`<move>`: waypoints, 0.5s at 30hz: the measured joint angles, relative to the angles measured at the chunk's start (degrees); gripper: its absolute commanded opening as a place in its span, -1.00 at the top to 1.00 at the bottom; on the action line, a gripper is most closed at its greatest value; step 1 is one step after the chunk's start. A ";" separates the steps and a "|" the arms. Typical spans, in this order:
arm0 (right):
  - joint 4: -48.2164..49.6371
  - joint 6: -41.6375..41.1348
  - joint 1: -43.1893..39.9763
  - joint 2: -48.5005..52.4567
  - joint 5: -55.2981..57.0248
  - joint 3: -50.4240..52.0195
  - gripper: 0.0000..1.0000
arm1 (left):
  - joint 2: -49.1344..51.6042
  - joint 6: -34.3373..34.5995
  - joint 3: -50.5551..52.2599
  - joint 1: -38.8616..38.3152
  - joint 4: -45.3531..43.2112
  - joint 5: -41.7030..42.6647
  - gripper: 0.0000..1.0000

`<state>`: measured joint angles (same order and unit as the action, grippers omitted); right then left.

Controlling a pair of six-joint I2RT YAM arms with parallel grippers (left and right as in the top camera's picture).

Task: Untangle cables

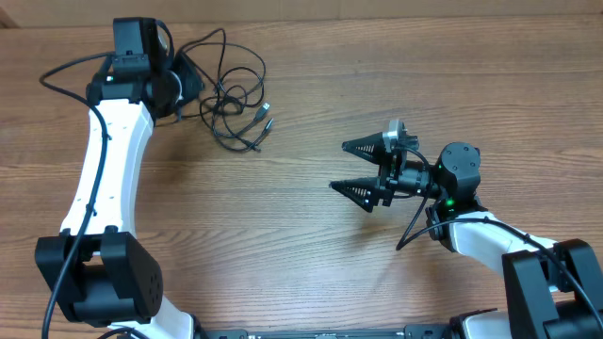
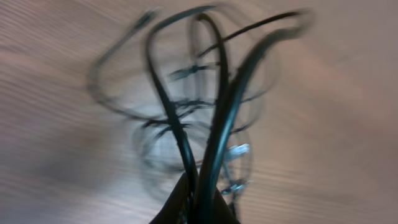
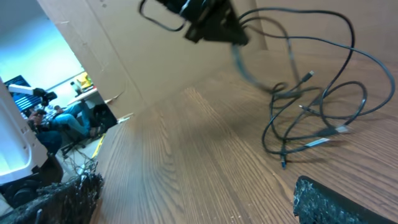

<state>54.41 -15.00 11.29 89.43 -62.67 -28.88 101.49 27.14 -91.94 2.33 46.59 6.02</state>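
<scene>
Left tool [image 2: 198,208], clamped shut on the cables [image 1: 236,104], holds the tangle near the worktop's [image 1: 311,56] far edge, while the wide-open, empty right tool [image 1: 337,166] stays still.

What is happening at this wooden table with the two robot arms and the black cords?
The left gripper is shut on a few strands of the tangle of thin black cables, near the far left part of the brown wooden table. Those strands rise up to it, while the rest of the bunch, with its silver-tipped plugs, seems to lie on the wood. The right gripper is open and holds nothing; it hovers to the right, apart from the cables. The cables are not yet untangled.
</scene>
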 measured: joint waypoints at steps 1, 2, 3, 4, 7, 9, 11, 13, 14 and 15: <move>0.02 0.02 0.00 0.00 0.17 0.00 -1.00 | 0.00 -2.47 -0.81 0.00 2.62 -2.36 0.92; 0.02 0.00 0.00 0.00 0.35 0.00 -1.00 | 0.00 -4.55 -1.99 0.00 5.22 -5.01 0.92; 0.02 0.04 0.00 0.00 0.57 0.00 -1.00 | 0.00 -6.43 -3.52 0.00 7.63 -7.74 0.92; 0.00 -0.02 0.00 0.00 0.79 0.00 -1.00 | 0.00 -8.22 -5.44 0.00 9.86 -10.56 0.92; 0.02 -0.02 0.00 0.00 1.73 0.00 -1.00 | 0.00 -12.81 -12.44 0.00 15.04 -18.12 0.92; 0.02 0.00 0.00 0.00 2.38 0.00 -1.00 | 0.00 -15.30 -17.79 0.00 18.23 -22.84 0.92; 0.00 0.00 0.00 0.00 2.89 0.00 -1.00 | 0.00 -16.87 -21.81 0.00 20.15 -26.16 0.92; 0.02 0.02 0.00 0.00 3.15 0.00 -1.00 | 0.00 -18.47 -25.53 0.00 21.77 -29.11 0.92; 0.02 0.02 0.00 0.00 3.17 0.00 -1.00 | 0.00 -19.30 -27.04 0.00 22.49 -30.34 0.92; 0.02 0.00 0.00 0.00 3.21 0.00 -1.00 | 0.00 -20.17 -28.39 0.00 23.21 -31.45 0.92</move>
<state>54.43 -15.00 11.29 89.43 -59.46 -28.88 101.49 6.96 -120.33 2.33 69.80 -25.43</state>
